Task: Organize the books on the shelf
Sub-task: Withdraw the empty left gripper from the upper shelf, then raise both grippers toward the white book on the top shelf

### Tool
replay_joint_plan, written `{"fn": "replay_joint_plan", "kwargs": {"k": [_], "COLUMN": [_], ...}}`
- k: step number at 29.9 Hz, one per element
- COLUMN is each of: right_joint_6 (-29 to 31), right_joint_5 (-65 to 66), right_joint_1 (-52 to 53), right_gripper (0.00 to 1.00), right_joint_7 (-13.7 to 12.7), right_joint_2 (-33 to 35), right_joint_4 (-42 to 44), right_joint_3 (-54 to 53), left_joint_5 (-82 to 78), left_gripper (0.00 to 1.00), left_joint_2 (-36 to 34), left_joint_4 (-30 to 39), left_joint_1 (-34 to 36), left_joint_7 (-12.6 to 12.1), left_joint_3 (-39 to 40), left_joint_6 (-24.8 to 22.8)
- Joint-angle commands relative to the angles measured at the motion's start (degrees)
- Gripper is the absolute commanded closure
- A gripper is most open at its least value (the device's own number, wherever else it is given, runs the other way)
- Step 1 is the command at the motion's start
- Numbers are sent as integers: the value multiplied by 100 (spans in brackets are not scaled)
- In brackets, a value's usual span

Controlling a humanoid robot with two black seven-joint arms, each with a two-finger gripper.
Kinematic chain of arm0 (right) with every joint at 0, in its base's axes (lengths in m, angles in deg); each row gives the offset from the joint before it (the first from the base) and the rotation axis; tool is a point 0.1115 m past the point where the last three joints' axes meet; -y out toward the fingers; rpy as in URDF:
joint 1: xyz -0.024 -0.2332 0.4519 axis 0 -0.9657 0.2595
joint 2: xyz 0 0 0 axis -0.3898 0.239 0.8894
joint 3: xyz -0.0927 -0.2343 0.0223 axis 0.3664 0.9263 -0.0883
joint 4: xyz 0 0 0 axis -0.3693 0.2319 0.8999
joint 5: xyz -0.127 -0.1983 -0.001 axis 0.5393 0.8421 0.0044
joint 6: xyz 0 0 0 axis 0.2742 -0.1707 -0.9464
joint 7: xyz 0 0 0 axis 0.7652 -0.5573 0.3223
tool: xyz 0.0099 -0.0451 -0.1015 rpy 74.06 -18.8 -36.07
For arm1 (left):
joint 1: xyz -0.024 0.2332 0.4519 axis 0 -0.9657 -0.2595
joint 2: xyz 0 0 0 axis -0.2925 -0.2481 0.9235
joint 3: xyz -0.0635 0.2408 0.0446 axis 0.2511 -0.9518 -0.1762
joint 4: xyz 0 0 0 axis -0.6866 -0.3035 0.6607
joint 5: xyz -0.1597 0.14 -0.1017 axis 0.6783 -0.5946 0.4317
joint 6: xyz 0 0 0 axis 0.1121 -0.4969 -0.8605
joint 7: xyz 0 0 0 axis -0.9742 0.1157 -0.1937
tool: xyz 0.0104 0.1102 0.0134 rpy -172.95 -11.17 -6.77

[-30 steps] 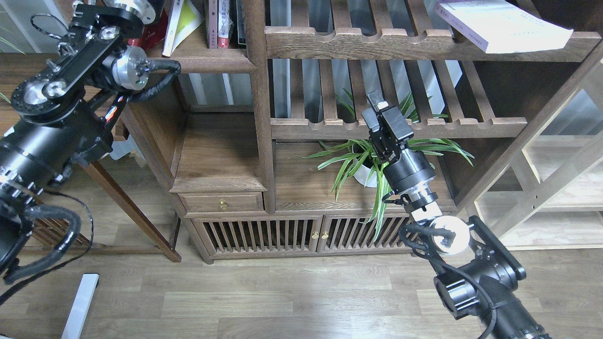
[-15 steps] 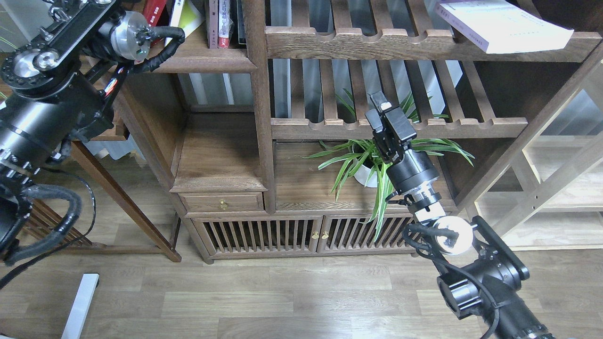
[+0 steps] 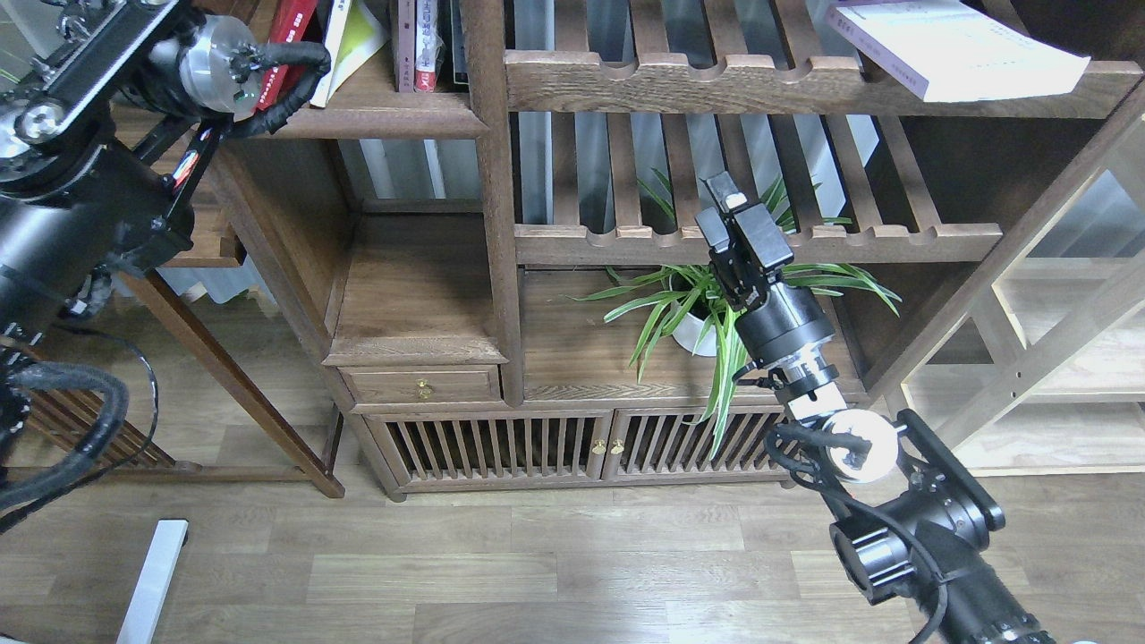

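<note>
Paperbacks [image 3: 344, 40] lean on smooth dark plank shelf [image 3: 376, 116]; right fingers [image 3: 723, 192] indistinct, left unseen.

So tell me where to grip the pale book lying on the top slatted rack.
Take the pale book by its lower right corner, which overhangs the slatted rack's front rail. Probably come from the front right: it lies flat, so only that jutting edge offers both faces.

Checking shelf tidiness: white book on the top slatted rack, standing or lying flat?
Lying flat. The white book rests cover-up across the slatted rack, one corner jutting past the front rail.
</note>
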State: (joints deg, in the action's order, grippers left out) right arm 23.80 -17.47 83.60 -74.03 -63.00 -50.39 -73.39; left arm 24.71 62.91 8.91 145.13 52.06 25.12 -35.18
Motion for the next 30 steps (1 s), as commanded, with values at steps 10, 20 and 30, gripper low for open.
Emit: {"fn": "replay_joint_plan", "kwargs": {"k": [10,20,30], "right_joint_6": [2,-24,20], "right_joint_5": [0,0,-9], "right_joint_1": [-19,7,-2], "right_gripper": [11,10,10], "right_joint_7": [87,105,96], "right_joint_2": [-145,-163,-189], "right_joint_4": [-151,-283,-309], "right_joint_3": [-462,-849,-1183], "left_joint_5": [909,1830,3598], "left_gripper": [1,1,1], "left_joint_2": [-80,-36,210], "left_joint_4": [1613,2001,2001], "left_joint_1": [-806,-1378,-1518], "left_joint_7": [522,303,-199], "left_joint_3": [424,943,864], "left_joint_6": [-489,-3116,-4568]}}
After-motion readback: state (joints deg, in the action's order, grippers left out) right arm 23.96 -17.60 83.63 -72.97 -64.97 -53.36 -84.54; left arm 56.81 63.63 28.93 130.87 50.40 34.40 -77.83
